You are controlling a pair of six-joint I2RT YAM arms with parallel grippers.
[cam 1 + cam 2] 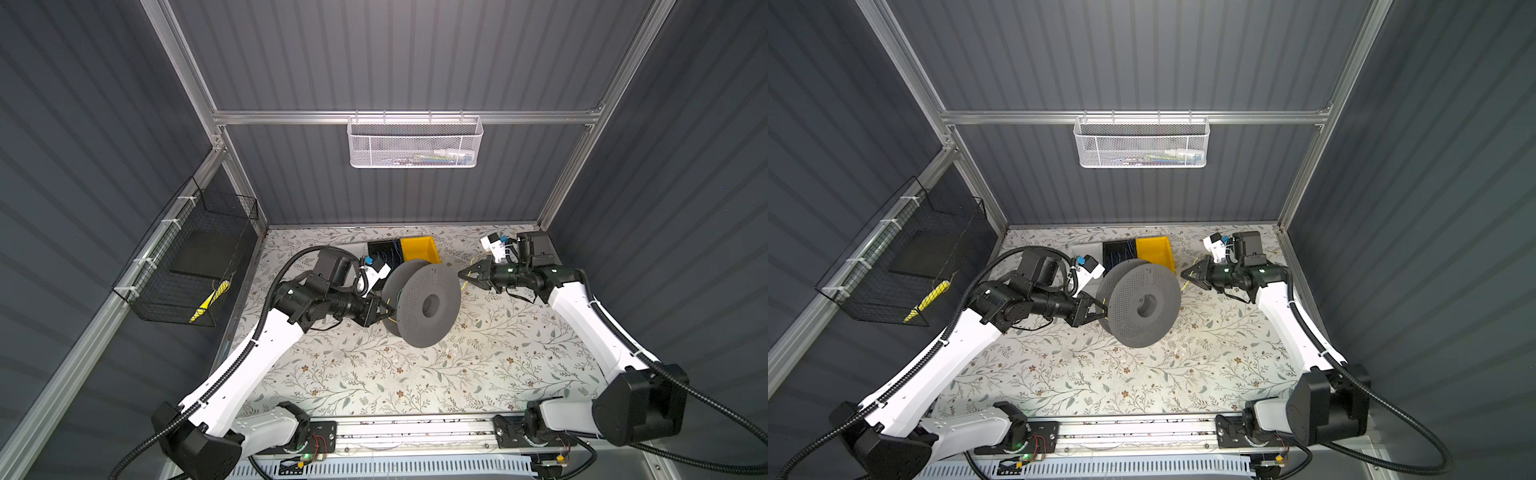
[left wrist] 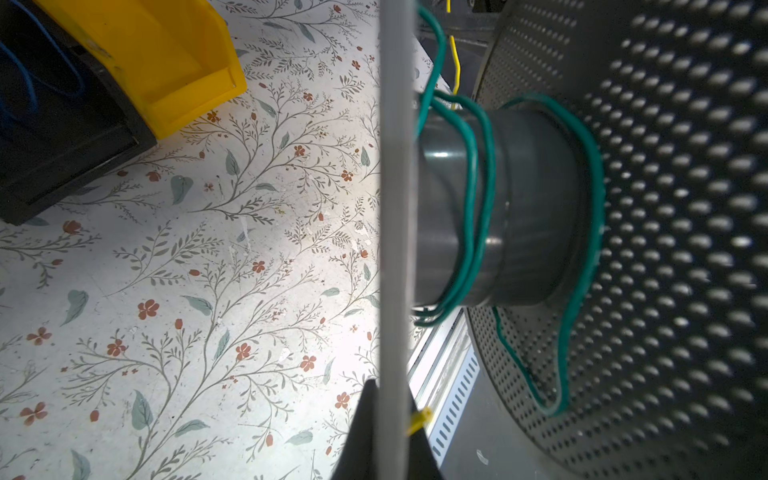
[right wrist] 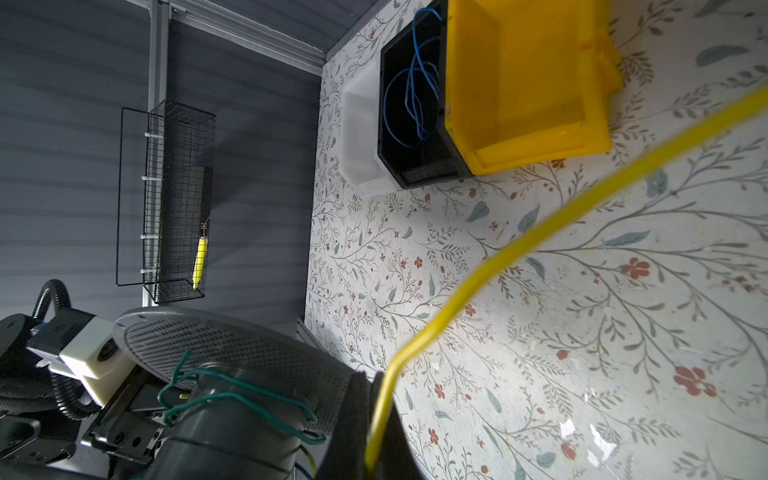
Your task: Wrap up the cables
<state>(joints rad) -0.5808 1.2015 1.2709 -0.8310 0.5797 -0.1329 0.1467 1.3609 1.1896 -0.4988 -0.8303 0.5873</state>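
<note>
The grey spool (image 1: 411, 320) is matt perforated plastic, its hub (image 2: 528, 208) smooth and glossy. The yellow wire (image 3: 498, 256) has a smooth plastic coat. The yellow bin (image 1: 417, 249) is shiny plastic; the floral counter (image 1: 374, 374) matt, scuffed.

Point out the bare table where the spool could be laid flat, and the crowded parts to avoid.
Freest: the wide table stretch between the spool and the front rail. Crowded: the far middle, where black bin and yellow bin sit just behind the spool, and the gap to the right hand, crossed by the yellow wire.
</note>
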